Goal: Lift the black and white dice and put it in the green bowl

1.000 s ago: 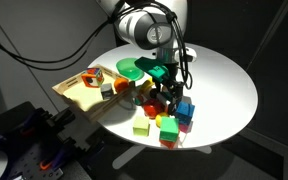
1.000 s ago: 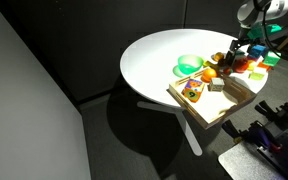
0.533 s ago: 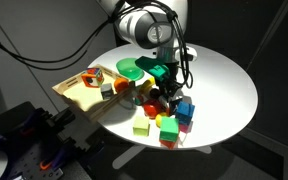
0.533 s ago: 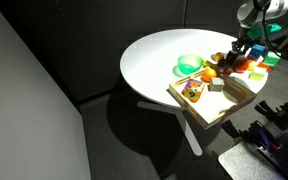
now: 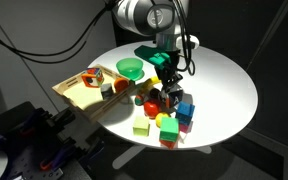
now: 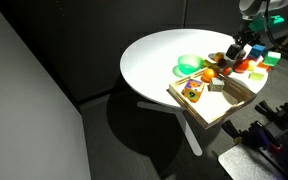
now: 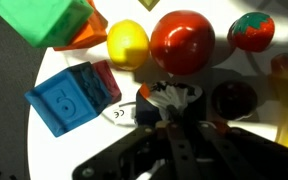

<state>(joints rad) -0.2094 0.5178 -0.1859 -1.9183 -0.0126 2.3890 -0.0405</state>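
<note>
Black and white dice (image 7: 171,100) sat clamped between the fingers of the gripper (image 5: 170,92) in the wrist view, its white marks facing the camera. In an exterior view the gripper hung just above the blocks on the round white table (image 5: 224,80), the dark cube at its tips; it was clear of the table top. The bowl (image 5: 124,66) stood apart from it, beside the wooden tray (image 5: 74,92), and looked empty in both exterior views (image 6: 190,64). Around the dice lay other pieces: a blue cube (image 7: 74,95) just beside it, a yellow ball (image 7: 127,43) and a red ball (image 7: 182,42) beyond, and a green block (image 7: 44,20) at the frame's corner.
</note>
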